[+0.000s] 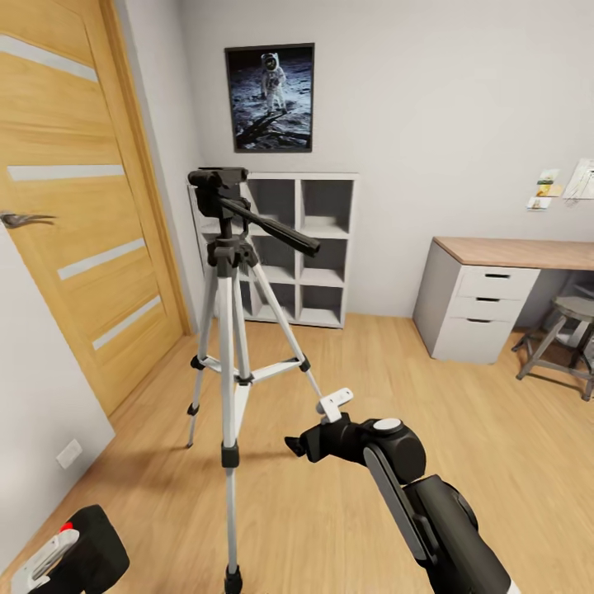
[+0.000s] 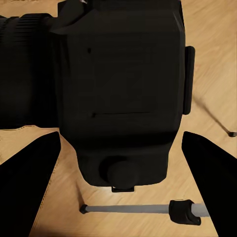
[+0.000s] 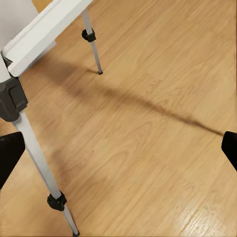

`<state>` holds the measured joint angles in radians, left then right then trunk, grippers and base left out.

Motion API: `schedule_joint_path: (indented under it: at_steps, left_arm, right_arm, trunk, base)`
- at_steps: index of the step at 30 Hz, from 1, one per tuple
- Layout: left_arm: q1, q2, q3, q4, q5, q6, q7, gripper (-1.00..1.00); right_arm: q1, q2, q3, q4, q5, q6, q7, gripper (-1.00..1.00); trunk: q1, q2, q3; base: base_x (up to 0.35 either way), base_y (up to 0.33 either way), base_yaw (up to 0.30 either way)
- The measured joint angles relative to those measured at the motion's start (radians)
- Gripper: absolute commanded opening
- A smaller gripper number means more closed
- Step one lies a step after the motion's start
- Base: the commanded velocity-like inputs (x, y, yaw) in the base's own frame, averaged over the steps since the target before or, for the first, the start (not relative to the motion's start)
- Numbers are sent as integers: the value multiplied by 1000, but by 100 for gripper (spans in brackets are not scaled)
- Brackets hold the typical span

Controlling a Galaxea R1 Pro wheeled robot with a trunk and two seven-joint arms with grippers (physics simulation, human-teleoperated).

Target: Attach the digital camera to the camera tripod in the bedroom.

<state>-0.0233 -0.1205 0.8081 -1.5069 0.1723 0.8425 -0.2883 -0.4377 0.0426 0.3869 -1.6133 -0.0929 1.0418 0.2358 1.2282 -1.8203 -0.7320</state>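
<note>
Digital camera [image 1: 87, 549] sits low at the left corner of the head view, black body with a red button, mostly cut off by the frame edge. In the left wrist view the digital camera [image 2: 118, 89] hangs big and dark between the two black fingers [image 2: 29, 177], lens barrel sticking off to one side and cropped. Left gripper [image 2: 118, 163] fingers flank the body on both sides; actual contact is hidden under the camera, but it looks clamped on it.

Camera tripod [image 1: 233, 330] stands upright on the wood plank floor [image 1: 330, 511] just ahead, silver legs spread, black head empty on top, long black handle angled down toward the right. Near leg's foot is clipped by the bottom edge. One leg with a black joint [image 2: 185, 211] crosses the floor below the camera in the left wrist view.

Right gripper [image 1: 318, 425] hovers just beside the tripod's right leg, white wrist camera up, holding nothing. In the right wrist view only slivers of the fingertips [image 3: 10, 158] show at opposite edges, wide apart, with tripod legs [image 3: 42, 163] and a shadow streak across the floor.

Behind: white cube shelf [image 1: 309, 247], astronaut poster [image 1: 271, 97], wood door [image 1: 82, 206] at left, desk with drawers [image 1: 487, 301] and a grey stool [image 1: 569, 334], partly cut off at right.
</note>
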Motion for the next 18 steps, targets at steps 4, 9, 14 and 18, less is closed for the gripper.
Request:
schedule_joint_path:
  at_steps: [4, 9, 14, 18]
  left_arm:
    - [0, 0, 0, 1, 1, 0, -1, -100]
    - [0, 0, 0, 1, 0, -1, -1, -100]
    - [0, 0, 0, 1, 1, 0, -2, -100]
    - [0, 0, 0, 1, -1, 0, -2, -100]
  right_arm:
    - [0, 0, -6, 0, -1, 0, 0, 100]
    - [-1, 0, -11, 0, -1, 0, 0, 100]
    - [-1, 1, -13, 0, -1, 0, 0, 100]
    - [-2, 1, -14, 0, -1, 0, 0, 100]
  trunk:
    - [0, 0, 0]
    - [0, 0, 0]
    - [0, 0, 0]
    - [0, 0, 0]
  base:
    - [-13, 268, -190]
    - [-5, 290, -235]
    - [-2, 308, -246]
    - [0, 300, -199]
